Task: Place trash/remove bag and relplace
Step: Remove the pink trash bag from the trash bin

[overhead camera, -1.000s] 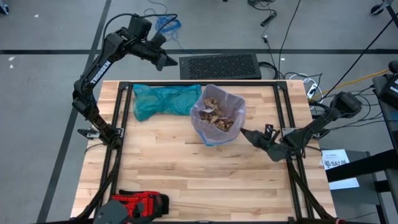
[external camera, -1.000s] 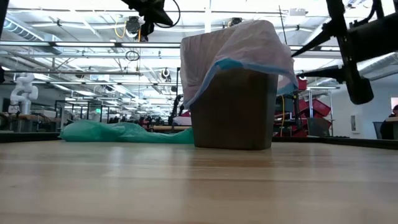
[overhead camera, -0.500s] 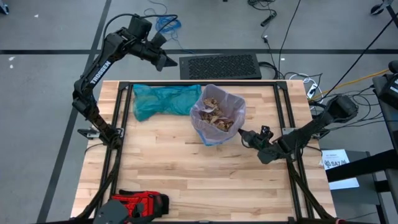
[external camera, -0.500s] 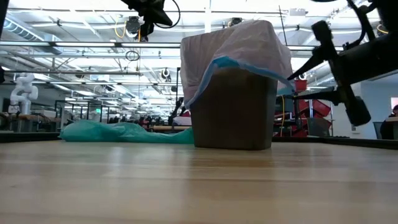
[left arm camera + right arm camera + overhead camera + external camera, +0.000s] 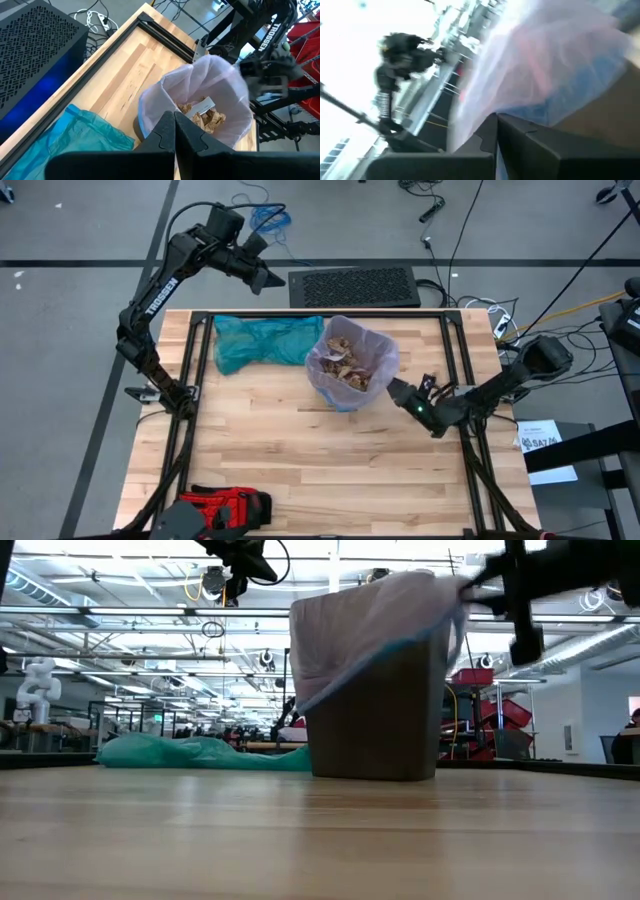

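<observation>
Thin translucent pink-lavender plastic liner bag (image 5: 350, 365) with blue drawstring hem sat draped over brown bin (image 5: 378, 710) at centre of wooden surface (image 5: 300, 450). Right claw (image 5: 397, 390) shut at bag's four o'clock rim; grip itself blurred. Left claw (image 5: 272, 280) shut, raised at eleven o'clock. "TROSSEN" readable on left arm (image 5: 160, 295).

- Wooden table (image 5: 300, 450) with a black frame.
- Lined bin (image 5: 350, 365) near the far edge's middle.
- Green bag (image 5: 262, 340) beside it, toward the far left corner.
- Red glove (image 5: 225, 508) at the near left corner.
</observation>
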Robot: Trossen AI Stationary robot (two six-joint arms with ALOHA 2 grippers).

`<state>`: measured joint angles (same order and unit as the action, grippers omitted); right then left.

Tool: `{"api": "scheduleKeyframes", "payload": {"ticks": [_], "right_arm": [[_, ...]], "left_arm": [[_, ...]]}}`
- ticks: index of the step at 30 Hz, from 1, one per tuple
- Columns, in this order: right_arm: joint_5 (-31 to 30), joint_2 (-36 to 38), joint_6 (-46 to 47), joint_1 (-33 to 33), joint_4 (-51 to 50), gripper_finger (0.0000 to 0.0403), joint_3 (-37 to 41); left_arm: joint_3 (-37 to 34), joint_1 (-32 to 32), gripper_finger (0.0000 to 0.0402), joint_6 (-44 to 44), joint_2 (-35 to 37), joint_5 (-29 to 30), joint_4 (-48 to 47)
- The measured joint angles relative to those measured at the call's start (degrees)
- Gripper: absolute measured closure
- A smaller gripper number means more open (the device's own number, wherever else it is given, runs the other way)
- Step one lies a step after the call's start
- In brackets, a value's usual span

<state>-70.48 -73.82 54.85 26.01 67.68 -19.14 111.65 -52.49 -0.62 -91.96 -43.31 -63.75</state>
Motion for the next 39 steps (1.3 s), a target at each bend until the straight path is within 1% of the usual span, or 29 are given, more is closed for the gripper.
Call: {"api": "scheduleKeyframes", "payload": {"ticks": [2, 4, 6, 9, 12, 14, 16, 17, 19, 20, 22, 24, 26, 29, 31, 35, 37, 39], "right_arm": [[0.8, 0.0, -8.9, 0.2, 4.3, 0.0402, -3.0], [1.3, 0.0, -15.3, 0.3, 4.8, 0.0403, -6.6], [1.3, 0.0, -19.6, 0.3, 3.8, 0.0403, -10.5], [1.3, 0.1, -24.2, 0.1, -1.3, 0.0403, -16.8], [1.5, 1.2, -26.0, -0.8, -12.1, 0.0403, -23.6], [1.7, 2.2, -25.7, -1.8, -23.1, 0.0403, -28.5], [2.8, 3.2, -23.4, -3.1, -37.3, 0.0403, -33.9], [4.4, 3.6, -21.1, -4.1, -45.5, 0.0403, -36.9], [9.7, 3.8, -14.7, -6.7, -63.9, 0.0403, -43.9], [13.1, 3.6, -11.3, -8.2, -72.9, 0.0403, -47.4], [21.8, 2.3, -5.1, -11.8, -90.1, 0.0403, -54.9], [31.3, 0.2, -1.8, -15.6, -103.2, 0.0403, -61.4], [40.1, -2.0, -1.1, -18.9, -112.5, 0.0403, -66.7], [50.8, -5.1, -2.9, -23.2, -122.0, 0.0403, -72.9], [54.5, -7.0, -5.8, -25.1, -125.7, 0.0403, -76.1], [56.0, -9.4, -12.5, -27.7, -127.2, 0.0403, -81.2], [57.0, -9.7, -14.9, -29.0, -127.1, 0.0403, -83.2], [57.4, -9.8, -16.7, -30.4, -127.1, 0.0403, -84.6]], "left_arm": [[0.0, 0.0, 0.0402, 0.0, 0.0, 0.0, 0.0], [0.0, 0.0, 0.0402, 0.0, 0.0, 0.0, 0.0], [0.0, 0.0, 0.0402, 0.0, 0.0, 0.0, 0.0], [0.0, 0.1, 0.0402, 0.0, 0.0, 0.1, -1.0], [0.0, 1.1, 0.0402, 0.0, 0.0, 3.9, -2.8], [0.0, 2.1, 0.0402, 0.0, 0.0, 6.9, -3.8], [0.0, 2.9, 0.0402, 0.6, 0.2, 8.7, -4.8], [0.0, 3.3, 0.0402, 1.1, 0.3, 9.2, -5.2], [0.0, 4.1, 0.0402, 1.2, 1.0, 9.5, -5.2], [0.0, 4.5, 0.0402, 1.2, 1.3, 9.5, -5.2], [0.0, 5.4, 0.0402, 1.1, 2.1, 9.6, -5.4], [0.0, 6.1, 0.0402, 1.0, 3.0, 9.5, -6.1], [0.0, 6.7, 0.0402, 0.6, 4.0, 9.6, -6.4], [0.0, 7.4, 0.0402, -2.6, 6.0, 9.6, -6.4], [0.0, 8.3, 0.0402, -5.7, 7.3, 9.7, -6.5], [0.0, 11.7, 0.0402, -11.1, 10.3, 9.7, -9.3], [-1.5, 14.2, 0.0401, -13.1, 12.2, 10.1, -10.2], [-5.1, 16.8, 0.0401, -16.2, 15.2, 14.3, -10.0]]}}
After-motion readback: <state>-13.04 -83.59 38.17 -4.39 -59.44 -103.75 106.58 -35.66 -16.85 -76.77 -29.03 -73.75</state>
